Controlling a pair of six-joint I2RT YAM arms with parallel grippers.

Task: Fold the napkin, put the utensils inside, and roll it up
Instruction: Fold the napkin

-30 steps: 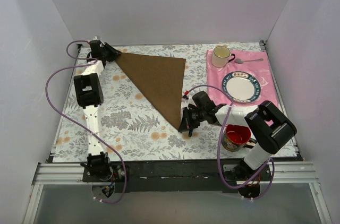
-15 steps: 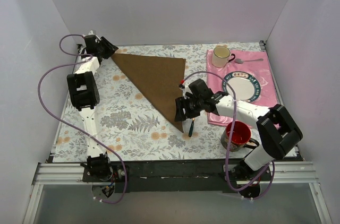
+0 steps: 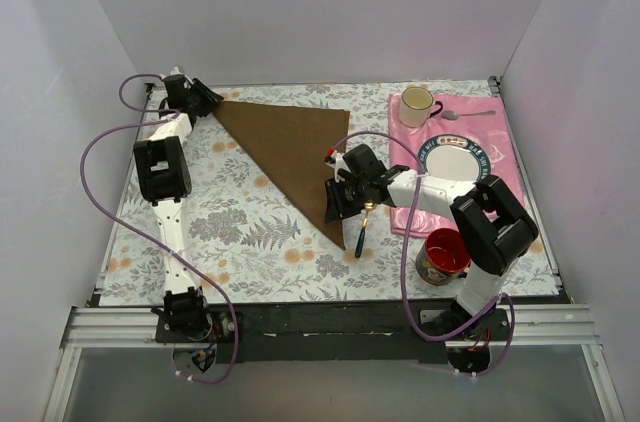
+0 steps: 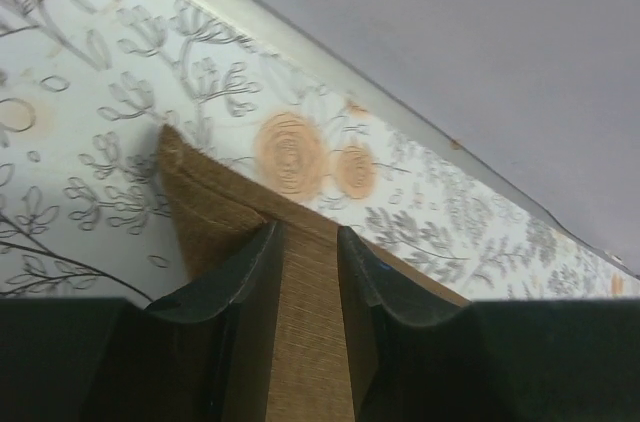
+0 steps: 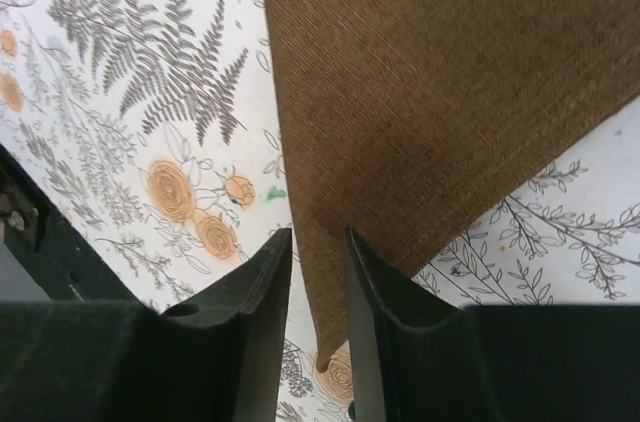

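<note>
The brown napkin (image 3: 295,147) lies folded into a triangle on the floral tablecloth. My left gripper (image 3: 208,102) is at its far left corner. In the left wrist view the left gripper (image 4: 305,234) is open, with the napkin (image 4: 215,202) showing through the gap. My right gripper (image 3: 335,207) hovers over the napkin's near tip. In the right wrist view the right gripper (image 5: 318,237) is open above the pointed end of the napkin (image 5: 430,72). The spoon (image 3: 360,239), with a gold bowl and dark handle, lies on the table just right of that tip, held by nothing.
A pink placemat (image 3: 505,142) at the right carries a plate (image 3: 456,164), a cream mug (image 3: 415,106) and a silver spoon (image 3: 470,114). A red mug (image 3: 445,255) stands near the right arm. Purple cables loop beside both arms.
My right gripper has opened, left the spoon lying on the table, and moved up and left over the napkin's near tip. The left gripper stays at the far corner, its jaws now apart.
</note>
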